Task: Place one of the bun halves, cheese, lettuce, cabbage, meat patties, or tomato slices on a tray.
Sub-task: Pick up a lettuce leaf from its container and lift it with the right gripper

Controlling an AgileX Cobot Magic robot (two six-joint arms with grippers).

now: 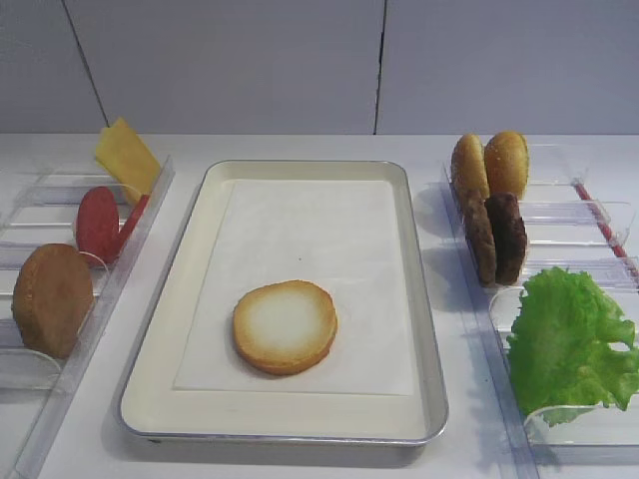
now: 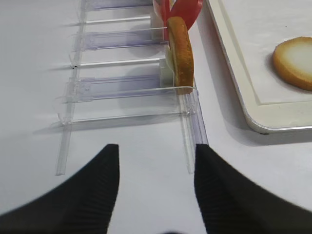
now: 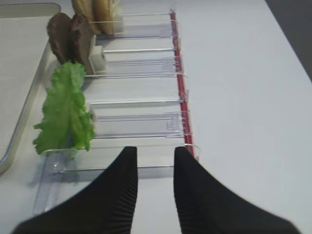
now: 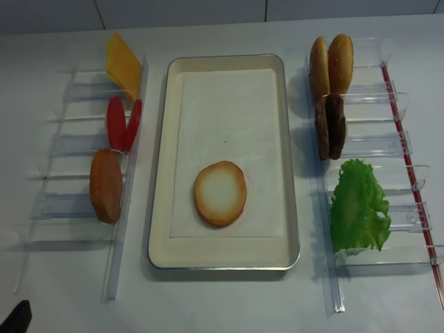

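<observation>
One bun half [image 1: 286, 326] lay on the tray [image 1: 175, 349], lower centre. Both my jaws stood parted, empty; next pick needs choosing.

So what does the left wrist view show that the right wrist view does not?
Only the left wrist view shows the tomato slices, an upright bun half in the left rack, another bun half lying on the tray liner, and the left end effector open. Only the right wrist view shows the lettuce, the meat patties and the right end effector holding nothing. Both show the tray edge.
</observation>
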